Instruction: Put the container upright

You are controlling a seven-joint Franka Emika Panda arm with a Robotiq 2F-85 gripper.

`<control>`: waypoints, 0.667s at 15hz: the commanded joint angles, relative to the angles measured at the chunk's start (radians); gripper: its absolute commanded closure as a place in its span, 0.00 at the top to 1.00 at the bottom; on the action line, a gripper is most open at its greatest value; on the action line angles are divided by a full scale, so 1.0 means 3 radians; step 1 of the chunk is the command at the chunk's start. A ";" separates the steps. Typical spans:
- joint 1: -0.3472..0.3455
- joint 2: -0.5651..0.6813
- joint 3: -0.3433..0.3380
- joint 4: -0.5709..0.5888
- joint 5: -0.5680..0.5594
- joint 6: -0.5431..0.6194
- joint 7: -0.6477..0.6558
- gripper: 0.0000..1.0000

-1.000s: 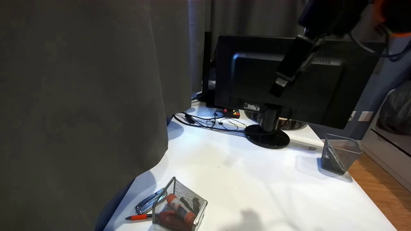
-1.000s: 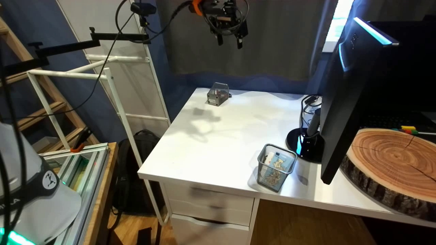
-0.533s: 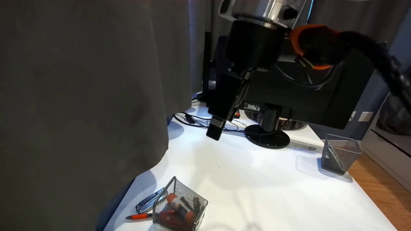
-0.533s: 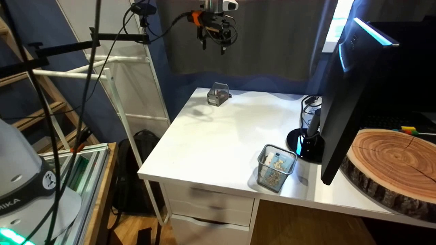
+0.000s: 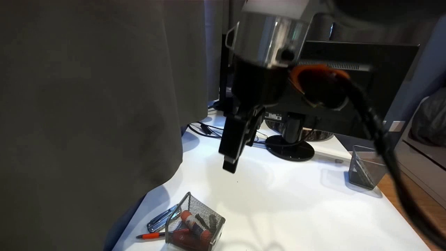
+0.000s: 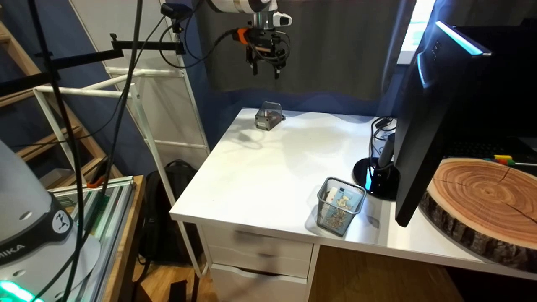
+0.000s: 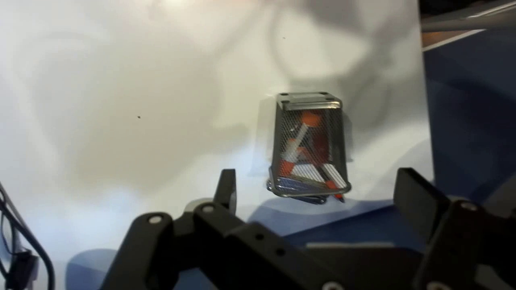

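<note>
Claw (image 6: 266, 73) lower; container (image 7: 335, 137) on side

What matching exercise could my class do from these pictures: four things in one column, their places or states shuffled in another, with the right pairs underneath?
Things
1. Container with red and orange contents
2. Mesh cup with a light-blue item inside
3. Red-orange pen
4. Tool

Places or states
A. Sticking out past the container's mouth
B. Open, raised above the desk
C. Lying on its side
D. Standing upright near the desk's edge

Right pairs
1-C, 2-D, 3-A, 4-B
</note>
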 commanded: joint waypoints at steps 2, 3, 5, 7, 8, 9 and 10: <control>0.0612 0.0777 -0.0596 0.0848 -0.0647 -0.0098 0.0856 1.00; 0.0666 0.0887 -0.0703 0.0987 -0.0658 -0.0070 0.1007 1.00; 0.0731 0.1103 -0.0863 0.1296 -0.0588 -0.0046 0.1256 1.00; 0.0699 0.0931 -0.0811 0.0978 -0.0557 0.0008 0.1171 1.00; 0.0708 0.1011 -0.0866 0.1110 -0.0557 0.0007 0.1242 1.00; 0.0708 0.1062 -0.0893 0.1200 -0.0557 0.0007 0.1270 1.00; 0.0655 0.1117 -0.0813 0.1240 -0.0477 0.0163 0.1232 1.00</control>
